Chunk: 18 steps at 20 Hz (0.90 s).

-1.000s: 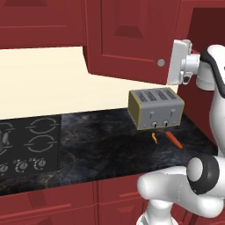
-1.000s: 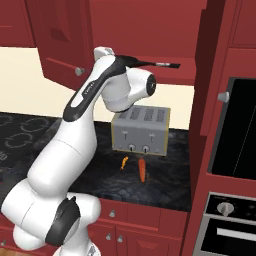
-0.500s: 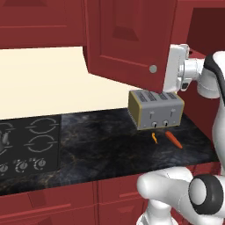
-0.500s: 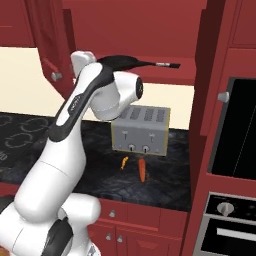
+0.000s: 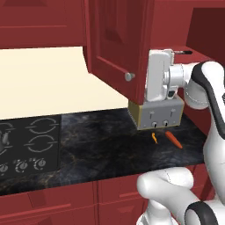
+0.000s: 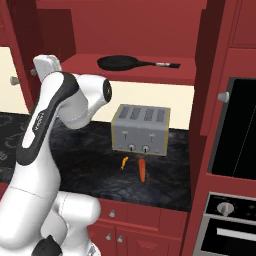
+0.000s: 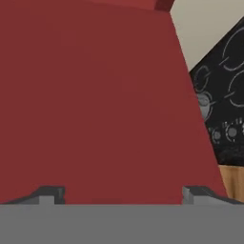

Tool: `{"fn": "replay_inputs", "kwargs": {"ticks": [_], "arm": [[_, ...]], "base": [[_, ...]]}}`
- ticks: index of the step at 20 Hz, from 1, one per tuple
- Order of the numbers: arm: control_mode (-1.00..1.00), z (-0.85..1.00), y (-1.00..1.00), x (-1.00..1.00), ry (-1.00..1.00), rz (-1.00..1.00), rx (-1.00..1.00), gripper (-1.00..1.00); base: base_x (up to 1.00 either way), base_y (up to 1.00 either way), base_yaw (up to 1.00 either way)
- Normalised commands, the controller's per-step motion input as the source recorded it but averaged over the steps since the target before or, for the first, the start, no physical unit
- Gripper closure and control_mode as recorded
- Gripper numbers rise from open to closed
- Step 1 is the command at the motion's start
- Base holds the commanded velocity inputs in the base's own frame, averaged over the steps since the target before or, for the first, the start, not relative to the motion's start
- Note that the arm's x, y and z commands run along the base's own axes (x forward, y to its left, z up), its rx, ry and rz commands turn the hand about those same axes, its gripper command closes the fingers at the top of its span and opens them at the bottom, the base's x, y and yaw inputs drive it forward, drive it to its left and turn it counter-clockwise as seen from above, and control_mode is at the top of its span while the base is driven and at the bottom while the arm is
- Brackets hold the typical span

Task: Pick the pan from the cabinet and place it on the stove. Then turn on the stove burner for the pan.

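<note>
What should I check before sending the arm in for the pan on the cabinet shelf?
1. Dark red wooden cabinet door swung open: ok.
2. Small round black frying pan lying on the red inner shelf, handle toward the right: ok.
3. Gripper open and empty: ok.
4. Gripper pointed at the pan: not ok, it faces the red door.
5. Flat black cooktop free for the pan: ok in its visible part.
6. Grey four-slot toaster below the shelf, out of the path: ok.

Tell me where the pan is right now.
The pan lies on the cabinet shelf in the right base view, handle pointing right, directly above the toaster on the countertop.
</note>
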Motion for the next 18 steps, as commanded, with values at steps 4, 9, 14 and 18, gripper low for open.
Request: {"fn": "replay_inputs", "kwargs": {"ticks": [4, 9, 14, 18], "arm": [[-1.00, 0.00, 0.91, -0.34, 0.00, 0.02, 0.00, -1.00], [-1.00, 0.00, 0.87, -0.20, 0.00, 0.00, 0.00, -1.00], [-1.00, 0.00, 0.67, -0.03, 0.01, 0.00, -0.04, -1.00], [-1.00, -0.04, 0.09, 0.00, 0.02, 0.00, -0.07, -1.00]], "base": [[0.00, 0.00, 0.00], [0.00, 0.00, 0.00], [0.00, 0.00, 0.00], [0.00, 0.00, 0.00]]}}
